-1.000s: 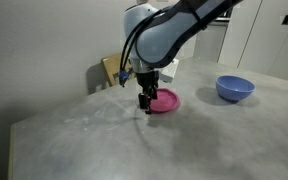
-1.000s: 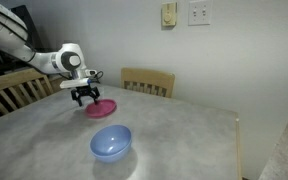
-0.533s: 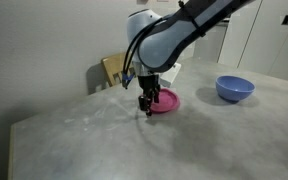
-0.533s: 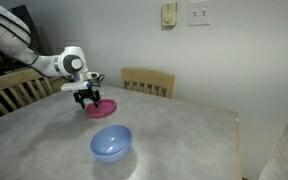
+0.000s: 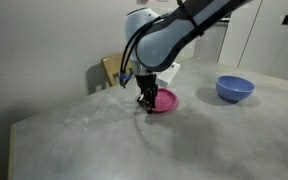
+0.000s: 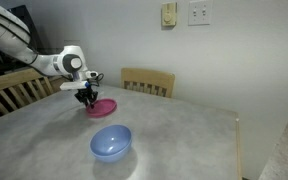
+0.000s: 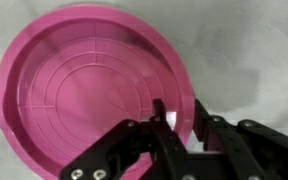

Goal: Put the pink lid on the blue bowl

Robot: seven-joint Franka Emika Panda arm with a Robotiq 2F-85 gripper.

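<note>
The pink lid (image 7: 84,90) lies flat on the grey table and fills most of the wrist view; both exterior views show it too, lid (image 5: 166,100) and lid (image 6: 102,107). My gripper (image 7: 179,118) reaches down over its edge. One finger (image 7: 159,112) stands inside the rim and the other finger (image 7: 201,115) outside, closing on the rim between them. In the exterior views the gripper (image 5: 148,103) and gripper (image 6: 87,99) sits low at the lid's edge. The blue bowl (image 5: 235,88) stands empty and upright well away from the lid, bowl (image 6: 111,142).
A wooden chair (image 6: 148,80) stands behind the table and another chair (image 6: 4,90) at its side. A chair back (image 5: 112,70) shows behind the arm. The table edge (image 5: 14,125) runs near the lid's side. Bare tabletop lies between lid and bowl.
The jaws have gone from wide open to partly closed around the lid's rim. The arm has hardly shifted, and lid and bowl stay where they were.
</note>
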